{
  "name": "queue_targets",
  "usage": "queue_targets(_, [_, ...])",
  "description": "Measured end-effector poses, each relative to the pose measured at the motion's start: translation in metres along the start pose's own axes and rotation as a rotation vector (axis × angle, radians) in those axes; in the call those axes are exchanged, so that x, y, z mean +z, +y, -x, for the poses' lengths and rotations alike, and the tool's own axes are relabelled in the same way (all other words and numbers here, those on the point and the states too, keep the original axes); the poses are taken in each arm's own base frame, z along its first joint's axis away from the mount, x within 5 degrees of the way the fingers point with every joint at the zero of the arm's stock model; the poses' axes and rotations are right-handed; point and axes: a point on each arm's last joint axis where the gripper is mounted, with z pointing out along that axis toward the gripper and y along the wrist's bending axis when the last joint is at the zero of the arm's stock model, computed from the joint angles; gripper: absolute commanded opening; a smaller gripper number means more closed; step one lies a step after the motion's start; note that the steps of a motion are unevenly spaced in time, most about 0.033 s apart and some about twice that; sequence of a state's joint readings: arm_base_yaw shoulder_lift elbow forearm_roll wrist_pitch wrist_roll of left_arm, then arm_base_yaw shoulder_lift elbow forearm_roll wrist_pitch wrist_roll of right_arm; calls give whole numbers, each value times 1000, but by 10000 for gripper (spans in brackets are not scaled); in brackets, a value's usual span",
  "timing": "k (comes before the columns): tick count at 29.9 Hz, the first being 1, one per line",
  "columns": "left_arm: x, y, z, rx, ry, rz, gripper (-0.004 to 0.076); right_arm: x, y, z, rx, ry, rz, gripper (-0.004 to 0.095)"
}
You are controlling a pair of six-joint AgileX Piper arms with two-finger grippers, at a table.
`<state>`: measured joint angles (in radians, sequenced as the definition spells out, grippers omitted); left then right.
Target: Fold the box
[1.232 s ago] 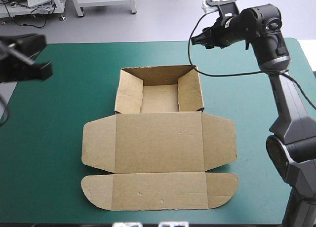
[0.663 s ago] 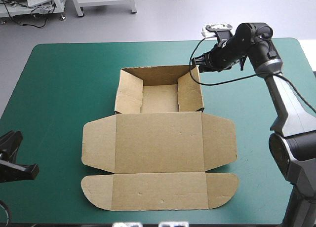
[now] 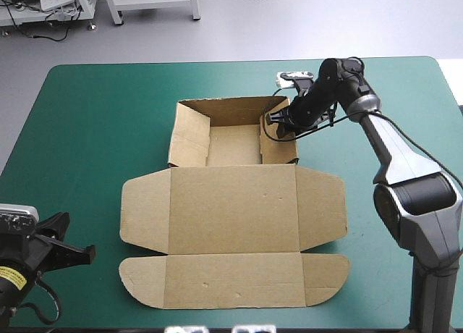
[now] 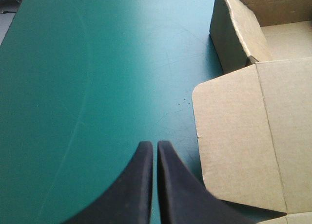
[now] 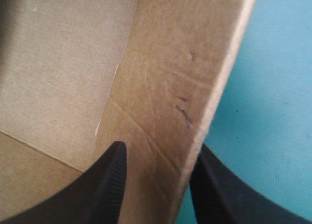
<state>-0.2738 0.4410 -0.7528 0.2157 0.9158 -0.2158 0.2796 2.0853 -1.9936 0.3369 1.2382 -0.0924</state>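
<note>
Left gripper (image 4: 151, 146) sits clamped shut over the teal-green cover (image 3: 94, 116) at the near-left corner, near the lid's flap. The box (image 3: 231, 224) is mid-table, tray open, lid flat. Right gripper (image 3: 272, 120) straddles the tray's right wall (image 5: 170, 87), fingers spread, one inside, one outside.

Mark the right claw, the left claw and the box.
right claw (image 5: 159, 153): right wrist view, midway between its fingertips.
left claw (image 4: 152, 146): left wrist view, where its fingertips meet.
box (image 3: 231, 210): high view, middle of its flat lid panel.
</note>
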Motion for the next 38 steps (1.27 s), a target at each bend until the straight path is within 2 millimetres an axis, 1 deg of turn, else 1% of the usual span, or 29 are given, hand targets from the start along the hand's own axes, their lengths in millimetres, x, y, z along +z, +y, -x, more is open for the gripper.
queue_targets(2, [0, 0, 0, 5, -9, 4, -6, 8, -1, 0, -7, 16, 0, 85])
queue_targets(4, [0, 1, 1, 8, -13, 7, -6, 11, -2, 0, -13, 18, -1, -7])
queue_targets(5, [0, 1, 1, 8, -15, 9, -6, 12, -2, 0, -15, 18, -6, -21])
queue_targets(12, [0, 1, 1, 12, -15, 13, -6, 13, -1, 0, -20, 17, -15, -9])
queue_targets(15, [0, 1, 1, 13, -15, 14, -6, 10, 0, 1, -27, 18, -27, -9])
queue_targets(18, [0, 2, 1, 15, -16, 17, -6, 2, 0, 7, -40, -13, -60, -9])
queue_targets(20, [0, 1, 1, 15, -16, 17, -6, -9, 0, 13, -53, -54, -92, -9])
queue_targets(22, [1, 1, 0, 15, -15, 17, -6, -26, 0, 20, -67, -108, -127, -9])
queue_targets(24, [1, 2, 1, 18, -16, 20, -6, -49, -4, 24, -73, -169, -178, -9])
queue_targets(26, [1, 2, 1, 20, -17, 22, -6, -74, -15, 24, -67, -221, -250, -9])
queue_targets(29, [1, 2, 1, 21, -17, 24, -6, -114, -38, 19, -31, -291, -354, -9])
queue_targets(30, [1, 2, 1, 21, -17, 24, -6, -131, -53, 15, 2, -317, -391, -9])
queue_targets(31, [1, 2, 1, 22, -17, 25, -6, -144, -63, 11, 28, -338, -408, -9])
queue_targets(34, [1, 3, 1, 25, -18, 29, -6, -186, -107, -7, 148, -399, -474, -9])
queue_targets(36, [1, 3, 1, 27, -19, 31, -6, -213, -136, -24, 236, -438, -508, -9])
queue_targets(38, [1, 3, 1, 27, -19, 32, -6, -233, -160, -42, 320, -462, -530, -9])
